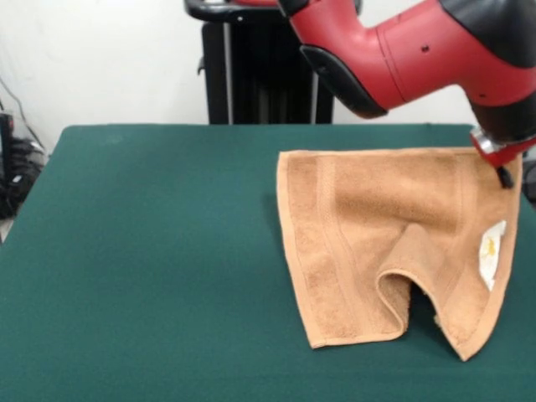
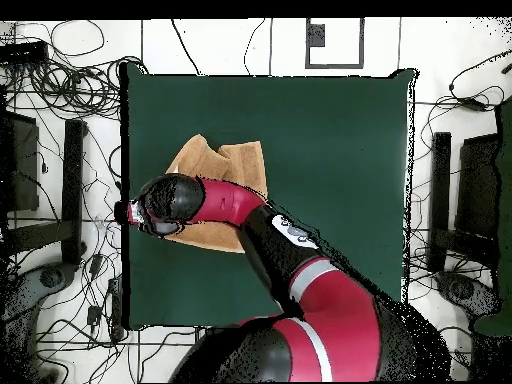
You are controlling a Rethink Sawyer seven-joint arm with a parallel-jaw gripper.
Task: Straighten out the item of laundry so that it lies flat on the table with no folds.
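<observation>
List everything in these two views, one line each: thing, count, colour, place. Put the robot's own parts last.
hand towel: one, orange-tan, on the table near one side edge, its near edge humped into a fold.
label: one, white, on the towel beside its edge.
table: one, dark green top, filling most of the front view.
cables: many, dark, on the floor around the table.
pedestal: one, black, behind the table's far edge.
arm: one, red and black, reaching over the towel.
hand: one, dark tip at the towel's far corner; open or shut cannot be told.

The dark green table [image 1: 151,251] carries only a rumpled orange-tan towel [image 1: 368,226].
</observation>
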